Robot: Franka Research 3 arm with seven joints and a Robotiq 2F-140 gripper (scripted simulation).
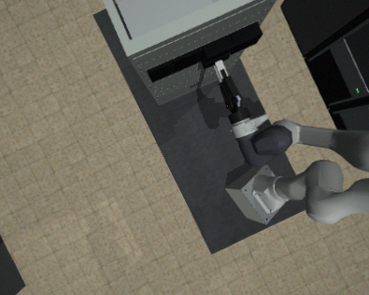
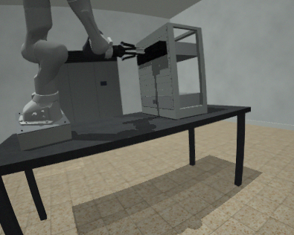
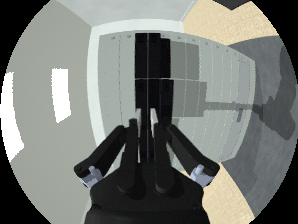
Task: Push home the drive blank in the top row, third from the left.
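The gripper has its fingers drawn nearly together with nothing between them, and it points horizontally at the upper front of the rack. In the top view its light fingertips sit just in front of the dark storage chassis, close to or touching a blank that juts out of the chassis face; contact cannot be confirmed. In the exterior view the gripper is level with the black chassis band at the top of the rack's front, its tips right at that face. In the wrist view the fingers stand close side by side, lined up with a tall dark column of blanks straight ahead; which row each belongs to cannot be made out. The rack stands upright on the dark table, well apart from the arm's base block at the other end. A grey cabinet stands behind the table.
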